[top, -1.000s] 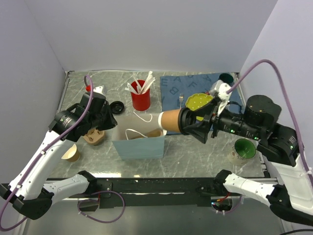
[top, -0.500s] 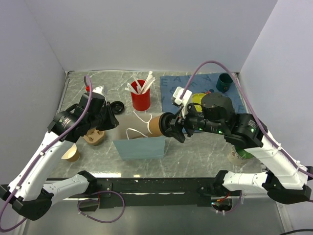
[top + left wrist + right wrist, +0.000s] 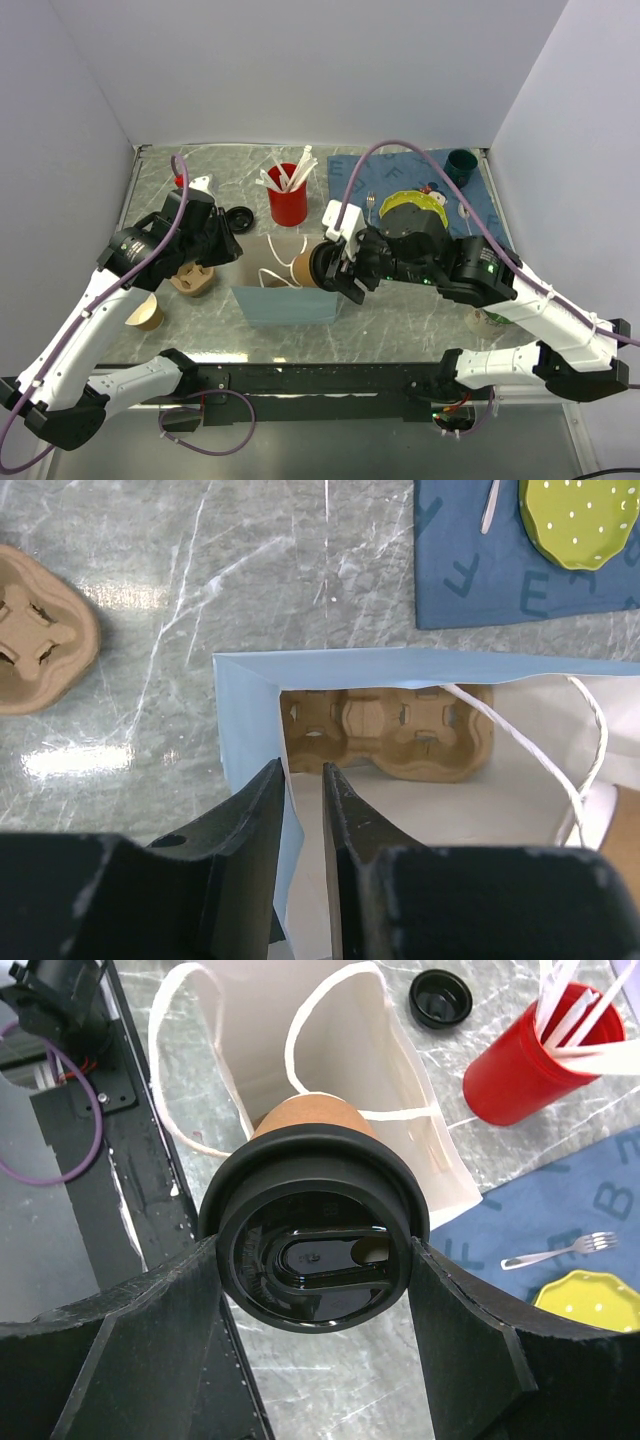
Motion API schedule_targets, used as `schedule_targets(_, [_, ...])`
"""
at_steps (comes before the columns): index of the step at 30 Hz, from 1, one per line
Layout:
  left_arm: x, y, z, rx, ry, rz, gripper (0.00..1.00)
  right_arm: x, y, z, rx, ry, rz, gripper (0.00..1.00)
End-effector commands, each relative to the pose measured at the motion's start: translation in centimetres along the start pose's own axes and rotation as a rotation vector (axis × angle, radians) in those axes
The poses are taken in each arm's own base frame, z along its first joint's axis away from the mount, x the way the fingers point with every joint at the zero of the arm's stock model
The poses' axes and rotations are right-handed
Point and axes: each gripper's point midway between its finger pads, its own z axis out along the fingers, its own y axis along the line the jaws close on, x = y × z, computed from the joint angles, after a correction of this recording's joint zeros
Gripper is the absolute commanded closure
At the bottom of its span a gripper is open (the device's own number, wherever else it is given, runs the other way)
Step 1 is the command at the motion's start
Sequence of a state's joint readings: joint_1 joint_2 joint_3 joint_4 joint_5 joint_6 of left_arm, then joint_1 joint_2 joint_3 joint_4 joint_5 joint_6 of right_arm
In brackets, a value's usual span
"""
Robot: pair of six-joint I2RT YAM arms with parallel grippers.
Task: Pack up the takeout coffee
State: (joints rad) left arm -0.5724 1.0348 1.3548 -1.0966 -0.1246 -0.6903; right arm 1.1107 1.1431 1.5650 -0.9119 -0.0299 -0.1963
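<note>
The takeout coffee, a brown paper cup with a black lid, lies sideways between my right gripper's fingers, which are shut on its lid rim. In the top view the coffee hangs at the right edge of the light-blue paper bag's open mouth, base pointing into the bag. My left gripper sits at the bag's left wall, its jaws a narrow gap apart with the wall's edge between them. A cardboard cup carrier lies inside the bag.
A second cup carrier and a lidless paper cup sit left of the bag. Behind it stand a red cup of white utensils and a loose black lid. A blue mat with a green plate lies at back right.
My right arm has swung left with the coffee, from beside the mat to the bag's mouth. The left arm has stayed at the bag's wall.
</note>
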Motion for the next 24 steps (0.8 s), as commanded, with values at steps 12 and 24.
schedule_targets(12, [-0.8, -0.1, 0.5, -0.003, -0.023, 0.034, 0.72, -1.8, 1.8, 0.3, 0.067, -0.084, -0.124, 0.57])
schedule_targets(24, [-0.8, 0.4, 0.4, -0.029, -0.024, 0.042, 0.66, -2.9, 2.0, 4.2, 0.091, -0.039, -0.244, 0.56])
